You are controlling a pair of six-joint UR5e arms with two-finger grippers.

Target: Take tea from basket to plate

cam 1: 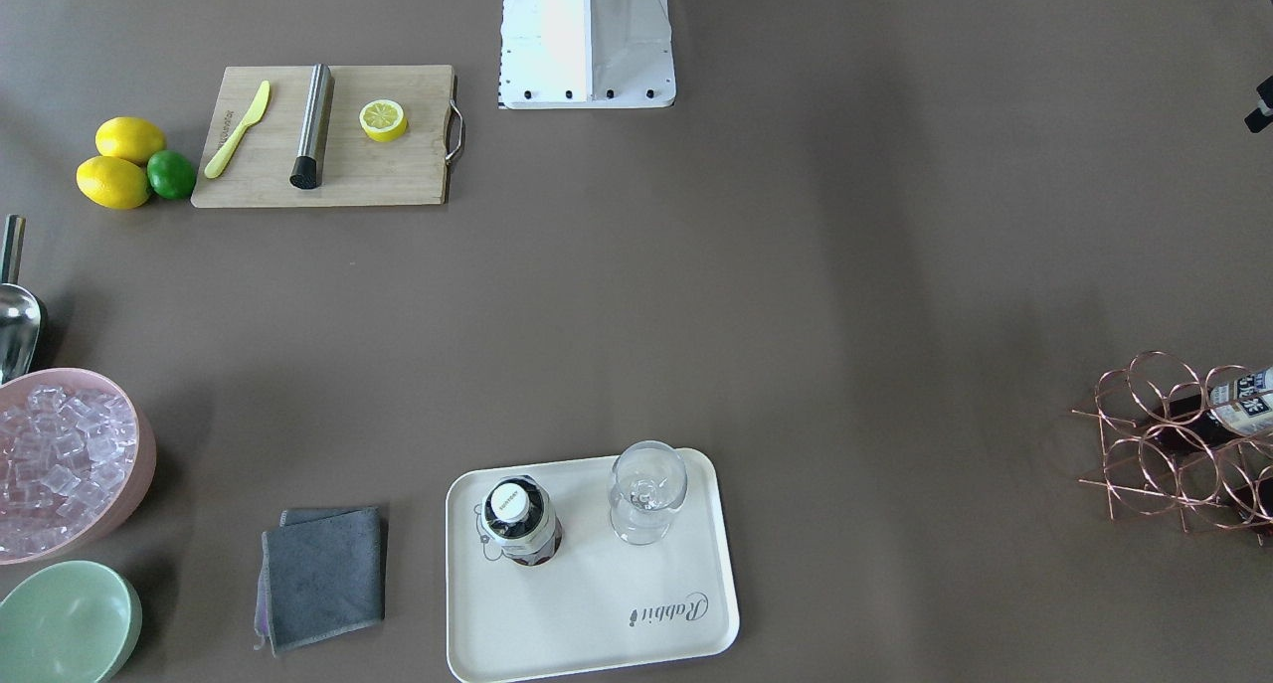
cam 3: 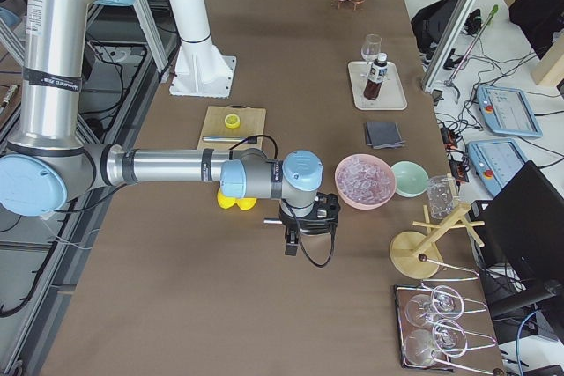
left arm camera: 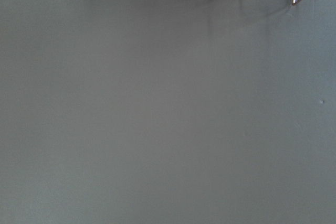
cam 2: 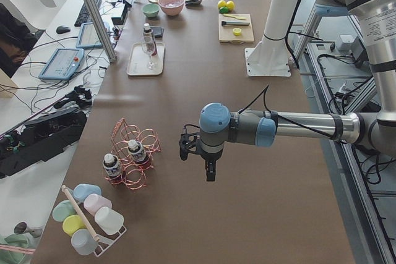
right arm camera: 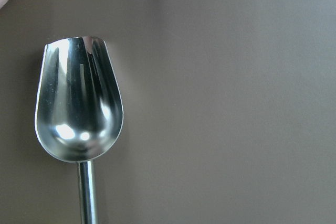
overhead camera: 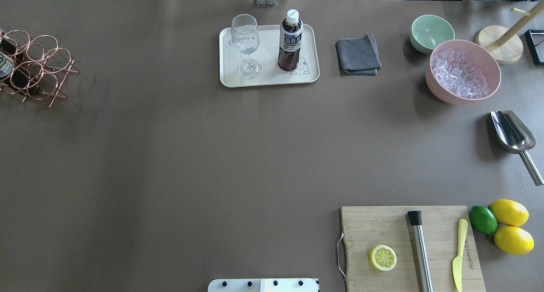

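Observation:
One tea bottle (overhead camera: 290, 41) with a white cap stands upright on the cream plate (overhead camera: 272, 77), beside a wine glass (overhead camera: 245, 41); it also shows in the front view (cam 1: 517, 519). The copper wire basket (overhead camera: 34, 66) sits at the table's left end with two more bottles (cam 2: 112, 165) in it. My left gripper (cam 2: 209, 168) hangs over bare table next to the basket (cam 2: 133, 153), apart from it. My right gripper (cam 3: 291, 242) hangs near the pink bowl. Both show only in side views, so I cannot tell whether they are open or shut.
A pink bowl of ice (overhead camera: 463, 73), a green bowl (overhead camera: 431, 32), a grey cloth (overhead camera: 358, 56) and a metal scoop (overhead camera: 512, 132) lie at the right. A cutting board (overhead camera: 410, 247) holds a lemon half, a steel muddler and a knife, with lemons and a lime (overhead camera: 483, 219) beside it.

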